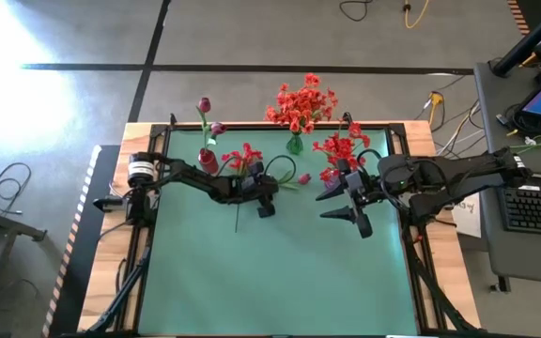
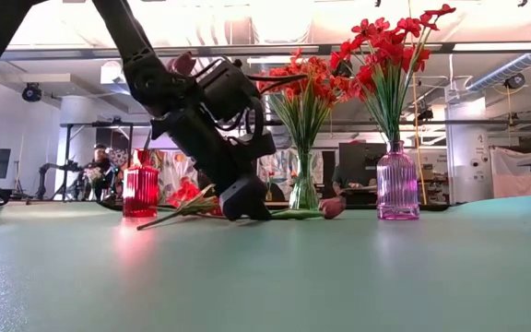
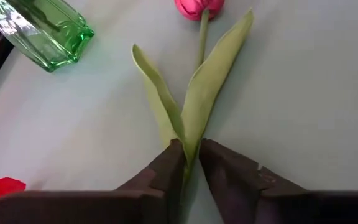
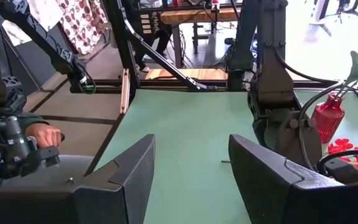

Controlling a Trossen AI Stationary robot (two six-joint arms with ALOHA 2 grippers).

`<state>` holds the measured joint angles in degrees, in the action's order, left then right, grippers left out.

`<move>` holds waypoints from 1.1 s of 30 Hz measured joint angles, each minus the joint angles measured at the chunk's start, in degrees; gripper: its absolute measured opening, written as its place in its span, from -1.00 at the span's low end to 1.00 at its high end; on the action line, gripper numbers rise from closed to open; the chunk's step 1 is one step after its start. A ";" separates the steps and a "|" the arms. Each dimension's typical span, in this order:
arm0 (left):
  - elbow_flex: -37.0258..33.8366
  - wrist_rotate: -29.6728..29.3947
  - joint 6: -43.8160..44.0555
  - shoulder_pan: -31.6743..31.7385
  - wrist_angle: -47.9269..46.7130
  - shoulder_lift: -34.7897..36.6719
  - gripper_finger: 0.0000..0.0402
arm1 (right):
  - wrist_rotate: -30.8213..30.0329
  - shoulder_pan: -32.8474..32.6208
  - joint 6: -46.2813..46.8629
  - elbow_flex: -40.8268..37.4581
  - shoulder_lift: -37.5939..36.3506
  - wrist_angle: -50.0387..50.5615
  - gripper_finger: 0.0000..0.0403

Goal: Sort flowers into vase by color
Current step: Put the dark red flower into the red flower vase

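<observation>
Green matting [image 1: 280,263] covered the table, and on it a magenta tulip [image 3: 197,6] lay flat between the red vase [image 2: 140,189] and the green vase [image 2: 304,189]. Its stalk was about to be pinched, just below the leaves, by the left gripper [image 3: 191,163]. Slippage or a bent stalk could be caused by so thin a hold on lifting. The right gripper [image 4: 191,168] was held apart, fingers spread.

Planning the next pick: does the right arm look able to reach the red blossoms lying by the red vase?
Probably not: the left gripper, closing on the tulip stem, sits between the right gripper and those blossoms.
</observation>
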<state>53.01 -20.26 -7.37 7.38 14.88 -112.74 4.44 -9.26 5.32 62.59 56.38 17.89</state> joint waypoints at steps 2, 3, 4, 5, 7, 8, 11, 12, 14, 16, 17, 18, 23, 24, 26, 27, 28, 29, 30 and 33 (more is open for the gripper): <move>0.28 0.50 0.65 -0.23 -0.53 0.34 -0.67 | 0.01 0.00 0.00 0.00 0.00 -0.04 -0.03; 0.54 1.48 1.11 -0.37 -0.98 0.52 -0.70 | 0.01 0.00 0.00 0.00 0.00 -0.01 -0.03; 0.80 2.25 1.74 -0.55 -1.22 0.58 -0.72 | 0.01 0.00 0.02 0.00 0.00 0.00 -0.03; 1.19 3.21 2.39 -0.76 -1.50 0.60 -0.73 | 0.01 0.00 0.06 0.00 0.00 0.02 -0.03; 1.79 4.71 3.17 -1.24 -2.97 0.64 -0.75 | 0.01 0.00 0.11 0.00 0.00 0.04 -0.03; 2.16 5.24 3.57 -1.41 -3.91 0.65 -0.75 | 0.01 0.00 0.14 0.00 0.00 0.05 -0.03; 3.04 6.53 4.10 -1.88 -6.50 0.79 -0.73 | 0.01 0.00 0.54 0.00 0.00 0.19 -0.03; 3.27 6.99 4.09 -2.02 -7.46 0.84 -0.71 | 0.01 0.00 0.51 0.00 0.00 0.20 -0.03; 3.65 8.19 4.13 -2.08 -8.72 0.95 -0.66 | 0.00 0.00 0.19 0.00 0.00 0.19 -0.03; 3.67 9.14 4.60 -2.06 -8.99 1.04 -0.58 | 0.01 0.00 0.15 0.00 0.00 0.19 -0.03; 3.67 9.23 4.67 -2.08 -9.00 1.04 -0.54 | 0.01 0.00 0.08 0.00 0.00 0.19 -0.03; 3.67 9.30 4.67 -2.08 -9.06 1.05 -0.49 | 0.01 0.00 0.07 0.00 -0.01 0.19 -0.03; 3.65 7.83 1.35 -2.08 -9.12 1.06 -0.23 | 0.01 0.00 0.07 0.00 -0.02 0.19 -0.03; 3.63 7.14 0.23 -2.10 -9.16 1.19 -0.18 | 0.01 0.00 0.07 0.00 -0.02 0.18 -0.03; 3.59 6.18 -1.61 -2.12 -9.40 1.82 -0.10 | 0.01 0.00 0.06 0.00 -0.02 0.19 -0.03; 3.58 6.11 -2.25 -2.12 -9.36 2.11 -0.06 | 0.01 0.00 0.04 0.00 -0.02 0.19 -0.03; 3.58 6.01 -2.79 -2.10 -9.39 2.51 -0.03 | 0.01 0.00 0.02 0.00 -0.02 0.24 -0.03; 3.58 5.97 -3.10 -2.07 -9.51 2.93 0.00 | 0.01 0.00 -0.22 0.00 -0.02 0.26 -0.03; 3.58 5.94 -3.32 -1.85 -9.46 3.24 0.02 | 0.01 0.00 -0.42 0.00 -0.02 0.30 -0.03; 3.58 5.87 -4.35 -1.24 -9.39 4.06 0.07 | 0.01 0.00 -1.41 0.00 -0.02 0.29 -0.03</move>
<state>56.60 -14.39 -11.72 6.15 5.49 -108.67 4.45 -9.26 3.91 62.59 56.36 18.18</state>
